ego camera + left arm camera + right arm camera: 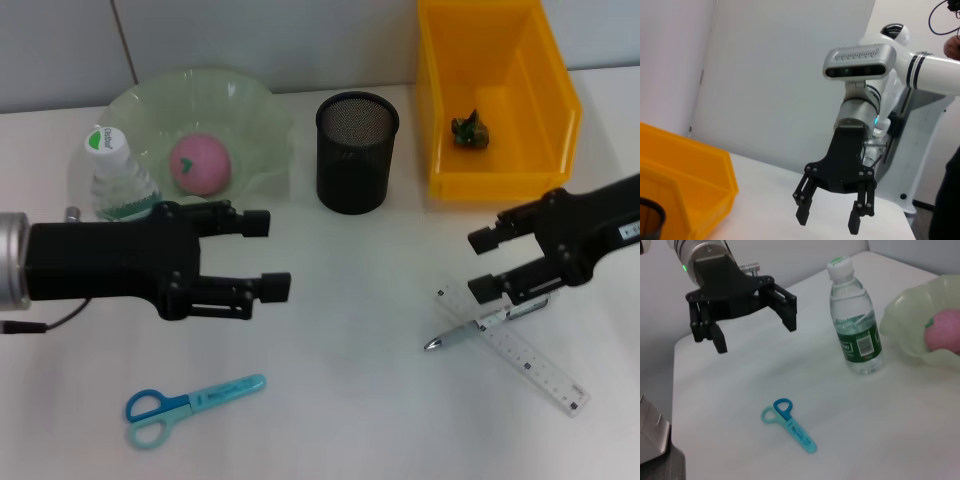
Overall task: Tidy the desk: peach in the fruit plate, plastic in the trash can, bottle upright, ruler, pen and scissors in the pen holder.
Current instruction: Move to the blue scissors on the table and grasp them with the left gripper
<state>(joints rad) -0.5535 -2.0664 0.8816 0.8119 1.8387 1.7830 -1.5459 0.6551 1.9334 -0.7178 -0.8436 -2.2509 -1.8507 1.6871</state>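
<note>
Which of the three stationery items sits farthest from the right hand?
The blue scissors, alone near the table's front left; pen and ruler lie crossed under the right hand.

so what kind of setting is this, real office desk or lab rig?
Most likely a lab tabletop staged as a desk: a bare white table against plain wall panels, props like the mesh pen holder and yellow bin, and the robot's white body on a stand in the left wrist view.

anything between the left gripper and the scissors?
No. In the head view the left gripper hangs open above the scissors, with only bare table between; the right wrist view agrees.
</note>
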